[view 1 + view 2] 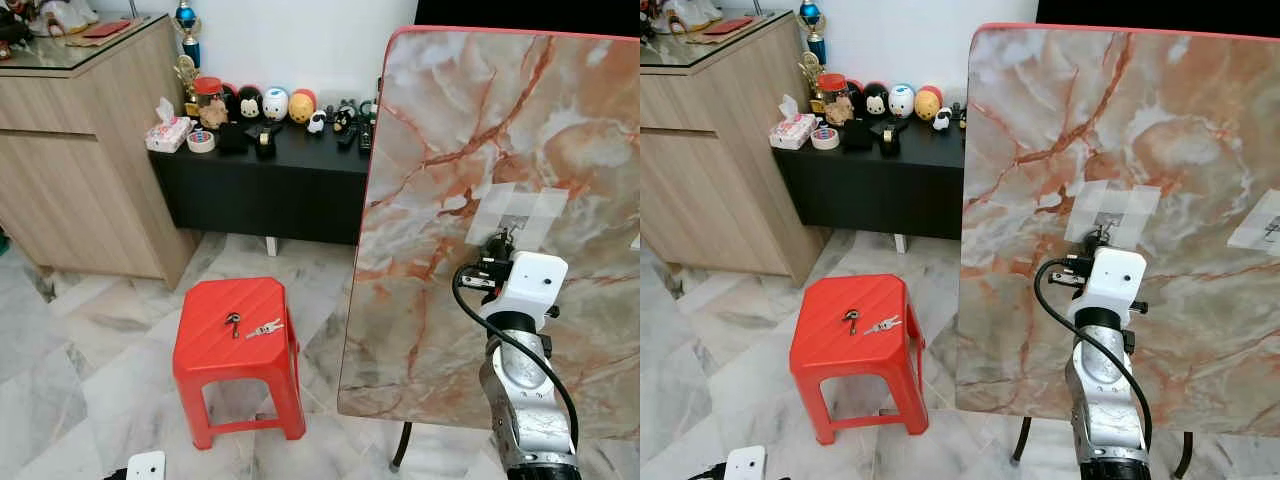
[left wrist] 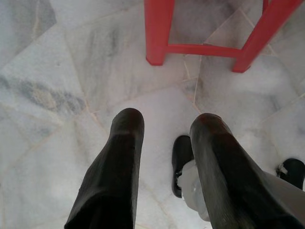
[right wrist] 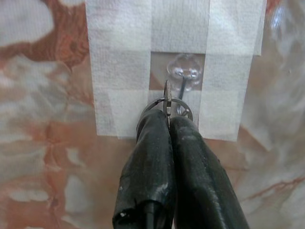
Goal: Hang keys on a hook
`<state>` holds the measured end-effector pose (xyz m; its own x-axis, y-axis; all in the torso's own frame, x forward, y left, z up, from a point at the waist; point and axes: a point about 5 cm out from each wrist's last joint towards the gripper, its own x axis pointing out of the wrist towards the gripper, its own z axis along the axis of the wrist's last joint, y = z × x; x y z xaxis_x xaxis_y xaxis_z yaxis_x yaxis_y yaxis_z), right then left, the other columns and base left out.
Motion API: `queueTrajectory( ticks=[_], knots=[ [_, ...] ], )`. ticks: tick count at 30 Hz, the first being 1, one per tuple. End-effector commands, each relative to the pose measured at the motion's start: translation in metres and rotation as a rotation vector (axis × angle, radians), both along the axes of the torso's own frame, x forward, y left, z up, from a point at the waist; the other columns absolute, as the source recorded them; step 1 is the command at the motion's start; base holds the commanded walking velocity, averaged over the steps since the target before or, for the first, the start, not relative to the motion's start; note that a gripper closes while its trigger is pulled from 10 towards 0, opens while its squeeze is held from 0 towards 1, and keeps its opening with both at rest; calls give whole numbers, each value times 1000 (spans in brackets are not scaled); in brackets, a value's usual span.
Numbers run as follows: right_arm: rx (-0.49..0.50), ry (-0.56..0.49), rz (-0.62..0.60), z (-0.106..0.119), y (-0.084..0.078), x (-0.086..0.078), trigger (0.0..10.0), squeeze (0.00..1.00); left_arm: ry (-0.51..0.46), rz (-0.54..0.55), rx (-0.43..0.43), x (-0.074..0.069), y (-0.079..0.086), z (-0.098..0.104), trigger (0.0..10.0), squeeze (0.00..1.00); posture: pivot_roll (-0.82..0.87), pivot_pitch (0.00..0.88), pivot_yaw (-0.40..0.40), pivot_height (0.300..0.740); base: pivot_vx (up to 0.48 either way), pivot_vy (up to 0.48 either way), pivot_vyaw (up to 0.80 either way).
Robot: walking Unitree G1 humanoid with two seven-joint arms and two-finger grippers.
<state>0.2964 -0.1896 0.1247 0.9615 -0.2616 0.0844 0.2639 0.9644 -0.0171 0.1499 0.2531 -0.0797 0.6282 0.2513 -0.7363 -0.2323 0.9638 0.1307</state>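
The jaws of the right gripper (image 3: 167, 117) are pressed tight together on a key ring (image 3: 164, 106), which is held just below the clear hook (image 3: 185, 71) so that, it seems, the ring can be slipped over the hook's prong. The hook is fixed under strips of white tape (image 3: 124, 62) to an upright marbled board (image 1: 450, 120), against which the right arm is raised. The left gripper (image 2: 164, 129) hangs near the floor with its jaws apart and empty, beside a red stool (image 1: 235, 330) on which another bunch of keys (image 1: 262, 328) lies well apart from the hook.
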Motion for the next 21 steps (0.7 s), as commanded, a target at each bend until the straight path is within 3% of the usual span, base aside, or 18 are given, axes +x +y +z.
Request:
queueTrajectory(
  ticks=[1, 8, 9, 10, 11, 13, 14, 21],
  knots=[
    [5, -6, -13, 3, -4, 3, 10000, 0, 25, 5, -9, -4, 2, -2, 10000, 0, 34, 0, -38, 740, 0, 0, 0],
    [13, 5, -8, 1, -4, 3, 10000, 0, 40, 10, -8, -9, 6, -3, 10000, 0, 34, 0, -37, 740, 0, 0, 0],
    [14, 8, -4, 0, -4, 3, 10000, 188, 42, 10, -8, -10, 6, -3, 10000, 0, 34, 0, -37, 740, 0, 0, 0],
    [15, 9, -3, 0, -4, 3, 10000, 451, 43, 10, -8, -10, 6, -3, 10000, 0, 34, 0, -37, 740, 0, 0, 0],
    [19, 10, 3, 0, -3, 3, 10000, 894, 44, 9, -8, -10, 6, -3, 10000, 0, 34, 0, -37, 740, 0, 0, 0],
    [20, 10, 5, 0, -3, 3, 10000, 894, 45, 10, -8, -10, 6, -3, 10000, 0, 35, 0, -37, 740, 0, 0, 0],
    [20, 11, 8, -1, -3, 3, 10000, 1000, 46, 9, -9, -10, 5, -3, 10000, 0, 34, 0, -37, 740, 0, 0, 0],
    [19, 16, 32, -3, 1, 0, 10000, 1000, 52, 6, -13, -8, 0, -5, 10000, 0, 34, 0, -38, 740, 0, 0, 0]
  ],
)
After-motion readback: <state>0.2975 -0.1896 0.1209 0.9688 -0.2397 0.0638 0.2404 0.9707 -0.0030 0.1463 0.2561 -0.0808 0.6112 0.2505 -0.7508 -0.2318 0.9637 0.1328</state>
